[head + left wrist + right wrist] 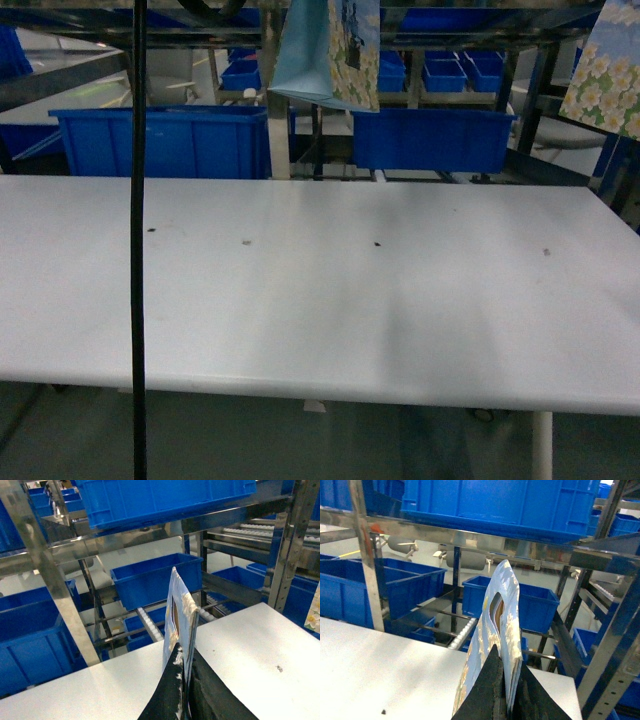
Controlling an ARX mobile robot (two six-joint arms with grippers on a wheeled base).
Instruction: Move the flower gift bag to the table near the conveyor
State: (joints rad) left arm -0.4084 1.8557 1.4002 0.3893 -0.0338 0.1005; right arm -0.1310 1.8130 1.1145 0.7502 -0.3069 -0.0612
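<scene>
We hold two flower gift bags up in the air. Our left gripper (186, 700) pinches the top edge of one flower bag (330, 55), which hangs above the far side of the white table (320, 290). Our right gripper (507, 692) pinches the other flower bag (608, 75), up at the right. Behind the table stands the shiny conveyor (150, 625) with blue bins (165, 140). We cannot see inside the bags.
</scene>
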